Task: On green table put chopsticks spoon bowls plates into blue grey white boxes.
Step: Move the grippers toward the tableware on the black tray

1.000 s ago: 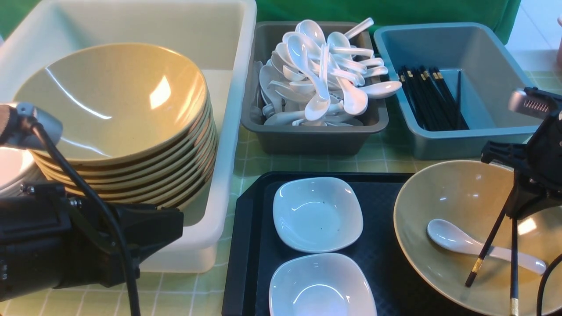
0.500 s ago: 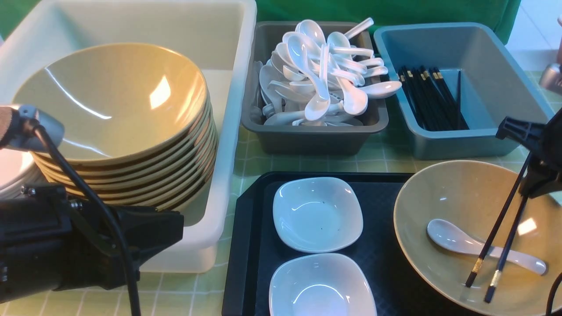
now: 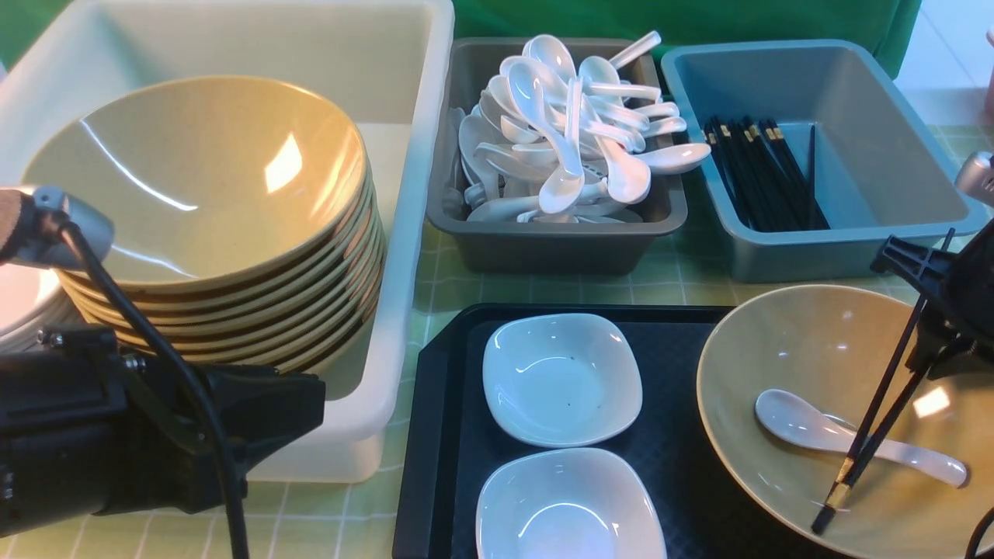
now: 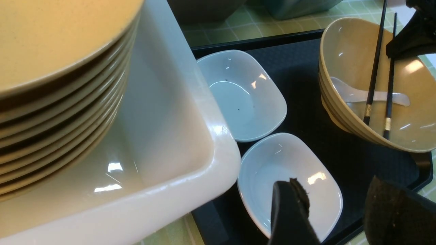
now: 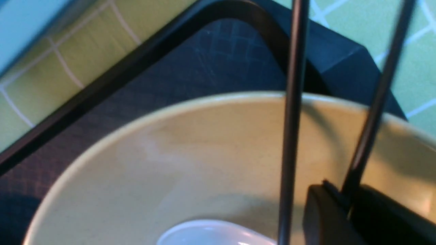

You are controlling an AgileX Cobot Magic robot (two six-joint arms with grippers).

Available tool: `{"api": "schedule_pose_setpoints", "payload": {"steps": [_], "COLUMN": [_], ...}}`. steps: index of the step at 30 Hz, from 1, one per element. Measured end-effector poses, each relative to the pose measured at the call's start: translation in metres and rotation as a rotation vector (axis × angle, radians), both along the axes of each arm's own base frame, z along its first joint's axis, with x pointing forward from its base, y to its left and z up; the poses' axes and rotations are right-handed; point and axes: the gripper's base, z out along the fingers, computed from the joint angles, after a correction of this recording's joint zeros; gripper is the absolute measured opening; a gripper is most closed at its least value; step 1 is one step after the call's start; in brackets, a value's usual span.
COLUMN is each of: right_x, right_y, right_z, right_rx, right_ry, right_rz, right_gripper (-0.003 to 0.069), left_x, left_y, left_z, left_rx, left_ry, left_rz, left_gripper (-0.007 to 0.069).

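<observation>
Even, bright light from above; glare patches on the bowls (image 3: 202,178) and plates (image 3: 561,379). My right wrist view is soft, its chopsticks (image 5: 374,102) blurred.

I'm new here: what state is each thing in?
White box, holds stacked bowls.
Grey box, heaped with spoons.
Blue box, partly filled with chopsticks.
Two plates, empty, on tray.
Tray bowl, holds one spoon.
Standing chopsticks, ends in tray bowl, by right gripper.
Left gripper, open, empty.
</observation>
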Motion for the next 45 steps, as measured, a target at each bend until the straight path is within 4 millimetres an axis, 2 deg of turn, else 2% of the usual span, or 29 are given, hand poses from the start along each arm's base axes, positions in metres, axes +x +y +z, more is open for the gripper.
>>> {"api": "schedule_pose_setpoints", "payload": {"steps": [2,4,6,7,9,13,20,24,26,27,30,31,33,34,42,45], "right_x": [0.000,0.000,0.000,0.000,0.000,0.002,0.010,0.012,0.012,0.012,0.012,0.012,0.012,0.012,0.012,0.010], "right_y": [0.000,0.000,0.000,0.001,0.002,0.006,0.016,0.016,0.016,0.016,0.016,0.016,0.016,0.016,0.016,0.016], "right_z": [0.000,0.000,0.000,0.000,0.000,-0.002,-0.015,-0.020,-0.021,-0.021,-0.021,-0.021,-0.021,-0.021,-0.021,-0.015], "right_rx": [-0.001,-0.008,-0.009,-0.008,0.001,0.005,0.012,0.011,0.011,0.011,0.011,0.011,0.012,0.012,0.006,0.001], "right_ry": [0.001,0.000,-0.001,-0.001,-0.003,-0.010,-0.011,0.003,0.008,0.008,0.008,0.008,0.008,0.008,0.005,-0.016], "right_rz": [0.007,0.041,0.055,0.077,0.096,0.120,0.139,0.139,0.139,0.139,0.139,0.139,0.139,0.139,0.164,0.184], "right_gripper": [0.0195,0.0290,0.0327,0.0393,0.0440,0.0483,0.0488,0.0468,0.0412,0.0412,0.0243,0.0232,0.0092,0.0071,0.0068,0.0068], "left_x": [0.000,0.000,0.000,0.000,0.000,0.000,0.000,0.000,0.000,0.000,0.000,0.000,0.000,0.000,0.000,0.000], "left_y": [0.000,0.000,0.000,0.000,0.000,0.000,0.000,0.000,0.000,0.000,0.000,0.000,0.000,0.000,0.000,0.000], "left_z": [0.000,0.000,0.000,0.000,0.000,0.000,0.000,0.000,0.000,0.000,0.000,0.000,0.000,0.000,0.000,0.000], "left_rx": [0.000,0.000,0.000,0.000,0.000,0.000,0.007,0.009,0.010,0.010,0.010,0.011,0.013,0.013,0.013,0.013], "left_ry": [0.000,0.000,0.000,0.000,0.000,0.000,-0.007,-0.006,-0.004,-0.004,-0.004,-0.005,-0.007,-0.007,-0.007,-0.007], "left_rz": [0.000,0.000,0.000,0.000,0.000,0.000,-0.007,-0.009,-0.010,-0.010,-0.011,-0.011,-0.013,-0.013,-0.013,-0.013], "left_gripper": [0.0272,0.0272,0.0272,0.0272,0.0272,0.0272,0.0272,0.0272,0.0272,0.0272,0.0272,0.0272,0.0272,0.0272,0.0272,0.0272]}}
